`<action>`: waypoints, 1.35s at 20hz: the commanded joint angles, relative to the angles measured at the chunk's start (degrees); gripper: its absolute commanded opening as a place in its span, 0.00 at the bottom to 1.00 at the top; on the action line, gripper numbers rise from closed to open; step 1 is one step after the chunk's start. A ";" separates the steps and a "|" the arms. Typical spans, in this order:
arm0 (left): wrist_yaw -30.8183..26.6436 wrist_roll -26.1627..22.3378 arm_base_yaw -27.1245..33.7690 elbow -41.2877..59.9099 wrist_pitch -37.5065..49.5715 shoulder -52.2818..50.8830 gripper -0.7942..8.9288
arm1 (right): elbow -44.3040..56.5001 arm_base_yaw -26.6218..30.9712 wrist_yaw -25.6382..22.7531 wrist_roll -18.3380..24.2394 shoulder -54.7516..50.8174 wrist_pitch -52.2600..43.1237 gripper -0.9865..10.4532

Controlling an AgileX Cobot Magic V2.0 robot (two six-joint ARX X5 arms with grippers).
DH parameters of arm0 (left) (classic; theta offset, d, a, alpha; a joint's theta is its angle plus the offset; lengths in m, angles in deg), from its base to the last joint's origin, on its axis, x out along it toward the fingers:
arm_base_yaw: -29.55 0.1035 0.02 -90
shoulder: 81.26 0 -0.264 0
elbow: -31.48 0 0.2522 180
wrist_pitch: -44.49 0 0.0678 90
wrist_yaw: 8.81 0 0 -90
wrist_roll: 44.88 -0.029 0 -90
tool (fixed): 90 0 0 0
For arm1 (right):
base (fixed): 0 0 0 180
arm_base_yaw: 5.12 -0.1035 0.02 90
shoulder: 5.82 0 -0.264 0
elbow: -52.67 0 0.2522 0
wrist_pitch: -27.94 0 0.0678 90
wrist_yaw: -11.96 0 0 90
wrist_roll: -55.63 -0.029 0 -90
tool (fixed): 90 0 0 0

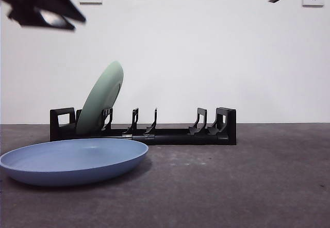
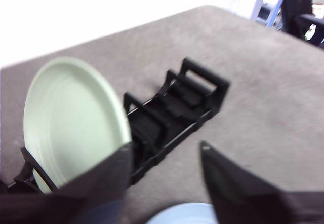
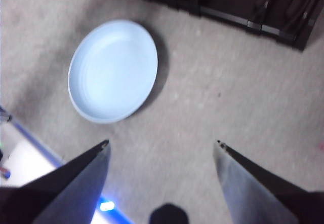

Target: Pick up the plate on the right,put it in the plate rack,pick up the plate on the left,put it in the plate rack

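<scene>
My left gripper (image 2: 164,155) hangs with its jaws spread and nothing between them, above the near end of the plate rack (image 1: 154,130). The green plate (image 1: 100,99) stands tilted in the rack's left-end slot. The blue plate (image 1: 75,160) lies flat on the table (image 1: 247,186) in front, seemingly just clear of the rack. My right gripper (image 3: 162,145) hovers high, jaws apart and bare.

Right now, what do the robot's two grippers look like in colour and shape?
Both are black. The left gripper has two broad, wedge-shaped jaws tapering to points. The right gripper has two long triangular jaws with greyish flat faces and sharp tips. No cables or markings can be made out; the pictures are blurred.
</scene>
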 commanded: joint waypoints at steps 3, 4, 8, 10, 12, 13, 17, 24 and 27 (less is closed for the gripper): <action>0.68 -1.70 0.02 -0.09 -10.43 -13.16 0.38 | 0.50 -2.10 0.63 -2.01 3.93 -5.11 0.39; 0.68 -1.73 0.02 -0.09 -13.07 -16.92 0.38 | 0.50 -3.19 0.63 -2.43 5.55 -6.19 0.39; 0.66 -6.03 0.02 -0.09 -23.19 -29.55 0.54 | 0.50 -8.35 0.59 -2.97 13.40 -10.34 0.39; -0.55 -9.40 0.04 -0.09 -29.29 -35.08 0.54 | 0.50 -10.36 0.59 -3.72 17.81 -12.83 0.39; -2.16 -13.18 0.04 -0.11 -35.19 -39.45 0.57 | 0.50 -11.93 0.55 -4.55 22.05 -15.26 0.39; -3.26 -14.88 0.04 -0.09 -37.83 -40.83 0.57 | 0.50 -12.48 0.37 -5.20 23.82 -16.39 0.39; -8.26 -19.34 -0.20 -0.11 -47.93 -43.89 0.57 | 0.50 -14.64 -0.09 -7.63 30.47 -21.40 0.39; -8.37 -19.50 -2.01 -0.09 -48.54 -43.36 0.57 | 0.50 -16.96 -2.78 -9.14 36.79 -25.29 0.39; -8.41 -19.50 -2.67 -0.11 -48.52 -43.25 0.57 | 0.50 -17.46 -3.04 -9.42 38.62 -26.25 0.39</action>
